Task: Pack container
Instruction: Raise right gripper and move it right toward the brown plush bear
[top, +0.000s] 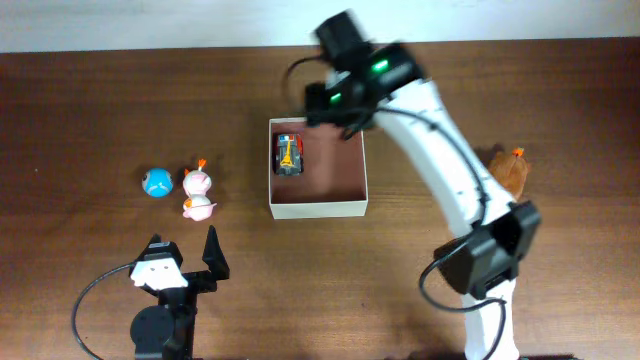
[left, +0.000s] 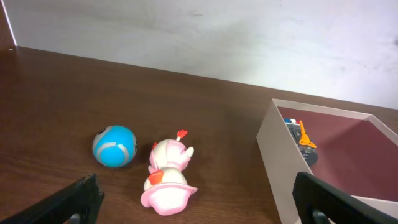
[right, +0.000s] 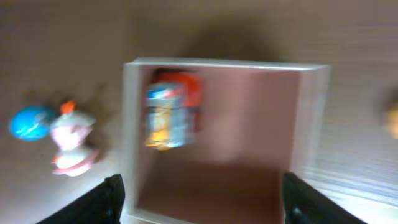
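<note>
Evidently the right hand (right: 205, 202) hangs spread and empty over the container (top: 318, 208), which sits mid-way across the desk (top: 80, 120), mouth up. It is square, so it has no long axis, and its walls run parallel to the desk edges. The hand should rise straight clear of the walls, then swing right toward the brown toy (top: 508, 170). The left hand (left: 199, 202) is also spread, near the pink toys (left: 166, 177).

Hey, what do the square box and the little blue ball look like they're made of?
The container looks like matte cardboard: thin, flat cream walls with crisp edges and a dull reddish-brown inside. The blue ball is probably hard plastic, smooth and slightly shiny with pale markings, though the look alone can't confirm it.
</note>
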